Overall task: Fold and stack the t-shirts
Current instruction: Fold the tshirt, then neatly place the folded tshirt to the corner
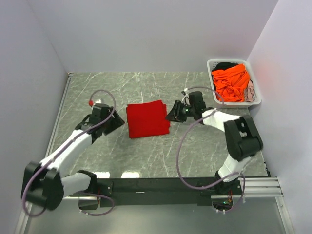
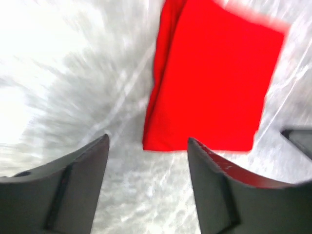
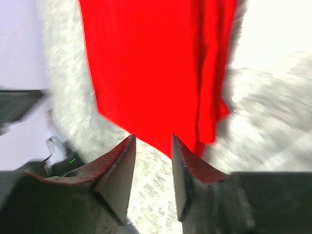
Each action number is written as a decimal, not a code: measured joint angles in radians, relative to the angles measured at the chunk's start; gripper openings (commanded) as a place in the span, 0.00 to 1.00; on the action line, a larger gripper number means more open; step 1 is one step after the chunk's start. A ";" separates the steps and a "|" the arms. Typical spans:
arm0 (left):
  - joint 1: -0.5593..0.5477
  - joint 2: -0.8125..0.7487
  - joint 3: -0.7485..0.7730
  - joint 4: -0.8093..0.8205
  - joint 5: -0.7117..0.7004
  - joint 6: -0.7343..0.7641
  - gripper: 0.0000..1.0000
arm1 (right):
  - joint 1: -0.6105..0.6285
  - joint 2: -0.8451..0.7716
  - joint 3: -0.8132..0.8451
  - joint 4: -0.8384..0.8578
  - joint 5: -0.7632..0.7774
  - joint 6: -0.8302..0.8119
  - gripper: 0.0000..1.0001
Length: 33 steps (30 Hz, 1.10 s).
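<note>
Grey marble table (image 1: pixel 146 151) | folded red t-shirt (image 1: pixel 147 118) flat | left jaws open, empty | right jaws open, empty

Folded t-shirt (image 1: pixel 147 118) on table (image 1: pixel 146 156) between left pincer (image 1: pixel 117 122) and right pincer (image 1: pixel 170 114); basket (image 1: pixel 210 68) far right.

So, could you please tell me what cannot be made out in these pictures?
- Top view: how many shirts lie under the vivid orange cloth t-shirt in the white slotted plastic basket; it covers them.
- Wrist views: layers of the folded bright red cloth t-shirt, smeared by motion blur, cut by the top edge.
</note>
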 measured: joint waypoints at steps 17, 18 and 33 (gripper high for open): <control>0.003 -0.329 0.071 -0.175 -0.424 0.185 0.80 | 0.179 0.042 0.253 -0.459 0.473 -0.140 0.62; 0.003 -0.325 0.070 -0.175 -0.423 0.187 0.80 | 0.192 0.064 0.274 -0.473 0.491 -0.140 0.62; 0.019 -0.284 0.070 -0.171 -0.383 0.217 0.79 | 0.263 0.188 0.383 -0.587 0.661 -0.143 0.61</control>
